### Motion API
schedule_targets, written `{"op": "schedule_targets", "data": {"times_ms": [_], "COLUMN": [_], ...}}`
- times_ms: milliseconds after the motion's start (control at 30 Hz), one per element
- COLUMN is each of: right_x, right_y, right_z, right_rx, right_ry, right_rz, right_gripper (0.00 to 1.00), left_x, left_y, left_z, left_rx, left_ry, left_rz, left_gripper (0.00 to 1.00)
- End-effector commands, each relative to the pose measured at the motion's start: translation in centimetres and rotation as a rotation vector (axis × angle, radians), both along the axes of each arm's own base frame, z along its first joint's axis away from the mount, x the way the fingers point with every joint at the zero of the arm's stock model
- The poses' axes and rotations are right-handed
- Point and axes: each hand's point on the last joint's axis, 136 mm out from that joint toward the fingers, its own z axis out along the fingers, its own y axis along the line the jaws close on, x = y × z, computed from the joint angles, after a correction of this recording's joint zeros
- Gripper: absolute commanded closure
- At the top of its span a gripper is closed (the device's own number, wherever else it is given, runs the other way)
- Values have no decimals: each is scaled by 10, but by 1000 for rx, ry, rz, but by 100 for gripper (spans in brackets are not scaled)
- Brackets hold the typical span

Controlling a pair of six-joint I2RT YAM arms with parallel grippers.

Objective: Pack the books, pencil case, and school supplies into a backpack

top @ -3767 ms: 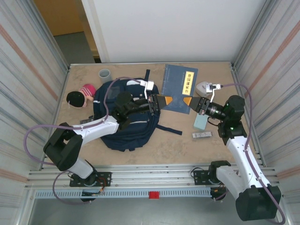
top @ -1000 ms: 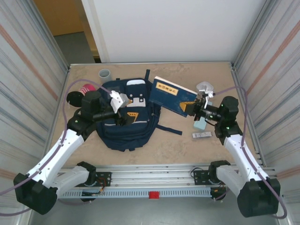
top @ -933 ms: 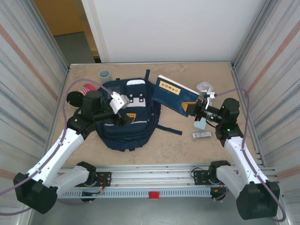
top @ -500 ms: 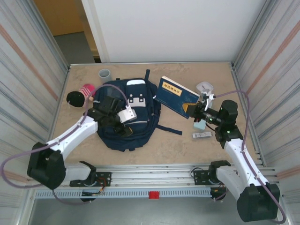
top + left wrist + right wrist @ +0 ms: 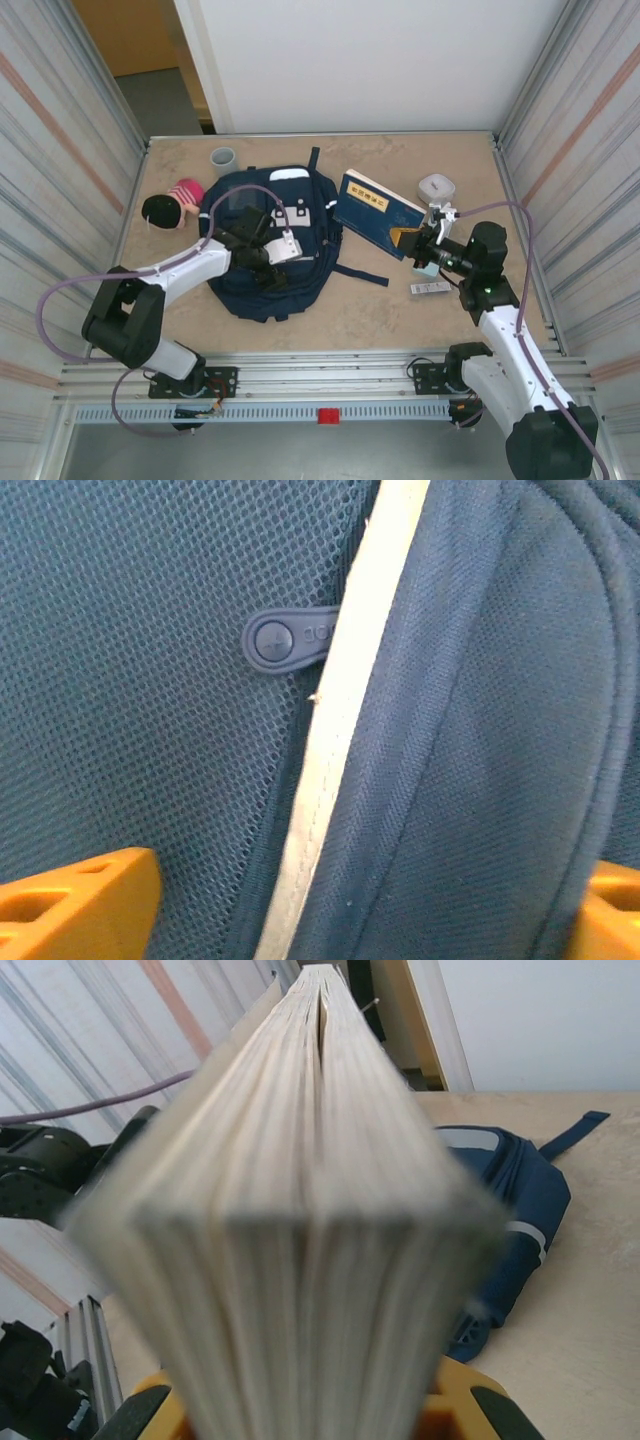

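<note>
Backpack [image 5: 312,262], one; book [image 5: 378,203], one.

Rubber tab [image 5: 285,640] on backpack [image 5: 130,730] mesh: embossed "30", remainder hidden under the stripe [image 5: 340,710]. Book [image 5: 385,215] cover label [image 5: 371,198]: lettering too small to read.

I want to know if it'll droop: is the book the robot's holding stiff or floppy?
Probably fairly stiff: the book juts out from the right gripper without visibly sagging. Its pages gape slightly in the wrist view, so it may fan open if tilted.
</note>
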Motion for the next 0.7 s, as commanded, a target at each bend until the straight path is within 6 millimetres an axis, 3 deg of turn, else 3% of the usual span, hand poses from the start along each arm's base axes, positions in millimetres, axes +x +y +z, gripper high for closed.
{"op": "schedule_targets", "data": {"times_ms": [0, 100, 200, 400, 667], "right_x": [-3, 2, 11, 18, -9], "right_y": [-1, -8, -22, -49, -45], "right_z": [8, 2, -6, -28, -31], "right_rx": [-4, -1, 22, 36, 107], "right_ry": [-51, -22, 44, 353, 669], "right_rz": [-11, -69, -187, -381, -373], "right_gripper": [100, 100, 100, 100, 100], "left_x": [24, 20, 12, 9, 30], "left_y": [1, -14, -38, -77, -101], "left_z": [11, 28, 59, 125, 200], "left_rx": [15, -40, -133, -310, -505], "left_ry": [-136, -166, -185, -138, -94], "left_rz": [37, 9, 1, 116, 272], "left_gripper": [45, 72, 99, 100, 100]}}
